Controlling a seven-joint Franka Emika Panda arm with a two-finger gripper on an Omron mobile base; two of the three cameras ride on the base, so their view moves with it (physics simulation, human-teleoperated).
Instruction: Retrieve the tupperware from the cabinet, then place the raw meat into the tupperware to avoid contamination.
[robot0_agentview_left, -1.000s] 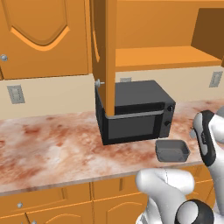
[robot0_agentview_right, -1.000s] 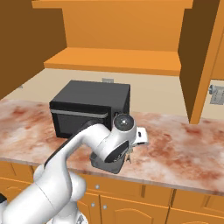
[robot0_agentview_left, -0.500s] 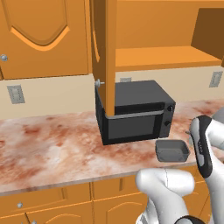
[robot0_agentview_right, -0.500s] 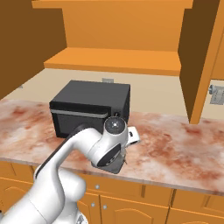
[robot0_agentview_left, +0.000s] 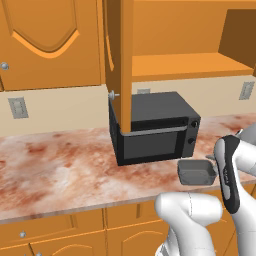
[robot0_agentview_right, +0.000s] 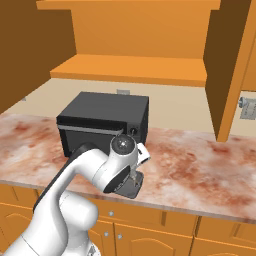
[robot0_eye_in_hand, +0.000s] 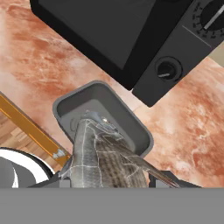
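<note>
The tupperware (robot0_eye_in_hand: 69, 106), a small grey container, sits on the marbled counter in front of the microwave's right end; it is also in the left base view (robot0_agentview_left: 196, 172) and partly under my wrist in the right base view (robot0_agentview_right: 131, 188). My gripper (robot0_eye_in_hand: 109, 180) is shut on the raw meat (robot0_eye_in_hand: 103, 159), a grey scaly fish. The fish hangs nose down, with its head above the tupperware. The cabinet (robot0_agentview_left: 120, 65) stands open above, its shelf (robot0_agentview_right: 130, 68) bare.
A black microwave (robot0_agentview_left: 155, 131) stands on the counter directly behind the tupperware, its knobs (robot0_eye_in_hand: 167, 70) close to the container. The open cabinet door hangs over the microwave's left end. The counter's front edge (robot0_eye_in_hand: 26, 124) runs just beside the tupperware.
My hand has sunk a little, bringing the fish down over the tupperware. The container and microwave have not moved.
</note>
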